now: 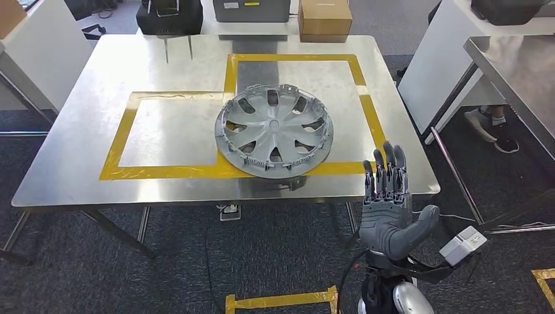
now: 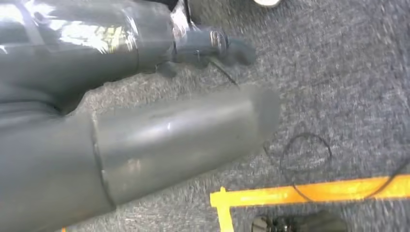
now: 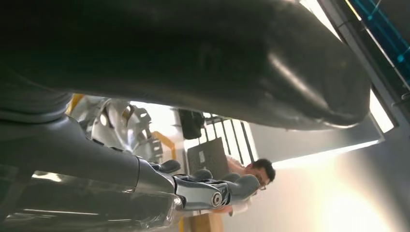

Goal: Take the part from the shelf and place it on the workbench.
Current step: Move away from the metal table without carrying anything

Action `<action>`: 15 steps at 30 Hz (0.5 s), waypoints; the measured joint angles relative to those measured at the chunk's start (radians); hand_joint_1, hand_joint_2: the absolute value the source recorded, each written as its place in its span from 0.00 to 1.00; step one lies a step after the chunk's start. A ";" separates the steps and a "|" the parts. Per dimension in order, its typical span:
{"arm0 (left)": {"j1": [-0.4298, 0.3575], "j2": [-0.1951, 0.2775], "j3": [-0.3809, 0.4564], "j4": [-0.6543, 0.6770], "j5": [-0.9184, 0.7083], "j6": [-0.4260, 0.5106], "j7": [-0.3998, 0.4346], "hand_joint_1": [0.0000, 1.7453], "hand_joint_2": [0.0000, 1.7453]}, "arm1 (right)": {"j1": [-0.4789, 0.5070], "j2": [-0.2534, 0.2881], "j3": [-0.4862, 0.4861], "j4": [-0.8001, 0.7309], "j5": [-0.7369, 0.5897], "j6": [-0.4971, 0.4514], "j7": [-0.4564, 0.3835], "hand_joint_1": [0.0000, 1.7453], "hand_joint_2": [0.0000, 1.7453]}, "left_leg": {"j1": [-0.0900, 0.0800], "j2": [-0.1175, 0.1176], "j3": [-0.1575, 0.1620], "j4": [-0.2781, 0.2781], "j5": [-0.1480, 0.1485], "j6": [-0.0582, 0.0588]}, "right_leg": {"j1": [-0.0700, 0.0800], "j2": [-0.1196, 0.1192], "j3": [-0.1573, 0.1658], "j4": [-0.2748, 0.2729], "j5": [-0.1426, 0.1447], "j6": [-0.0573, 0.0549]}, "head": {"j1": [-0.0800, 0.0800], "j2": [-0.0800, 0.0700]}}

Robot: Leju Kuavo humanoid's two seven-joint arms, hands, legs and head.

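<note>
Silver hubcap (image 1: 274,130) flat on workbench (image 1: 78,131) (straddling yellow tape).

Right robot hand (image 1: 391,208) open, empty.

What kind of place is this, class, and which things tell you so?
Probably a workshop or robot test lab: a steel workbench marked with yellow tape, a wheel cover lying on it, and grey carpet with cables.

workbench (image 1: 85,124) left half bare | hubcap (image 1: 273,129) blocks centre-right
</note>
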 joint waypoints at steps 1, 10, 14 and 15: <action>0.001 0.001 0.001 0.000 0.000 0.000 0.000 0.00 0.00 | 0.000 0.002 -0.006 0.015 -0.003 0.000 -0.001 0.00 0.00 | 0.001 0.000 -0.004 0.003 -0.002 -0.004 | -0.001 -0.002 -0.005 -0.006 0.012 0.002 | 0.003 0.000; -0.001 0.001 0.022 0.000 0.000 0.003 0.004 0.00 0.00 | -0.024 0.029 -0.065 0.295 -0.116 0.049 -0.013 0.00 0.00 | 0.043 0.001 0.017 0.204 -0.124 -0.072 | -0.035 -0.014 -0.142 0.028 0.101 0.030 | -0.033 0.000; -0.008 -0.004 0.026 0.000 -0.001 0.003 0.010 0.00 0.00 | -0.076 0.036 -0.078 0.528 -0.161 0.104 -0.007 0.00 0.00 | 0.047 -0.003 0.122 0.030 -0.145 -0.064 | -0.037 -0.011 -0.190 0.067 0.123 0.059 | -0.041 0.000; -0.008 -0.004 0.027 0.000 -0.001 0.003 0.012 0.00 0.00 | -0.091 0.039 -0.079 0.601 -0.168 0.115 -0.006 0.00 0.00 | 0.046 -0.004 0.113 0.029 -0.141 -0.047 | -0.037 -0.012 -0.193 0.065 0.132 0.065 | -0.039 0.000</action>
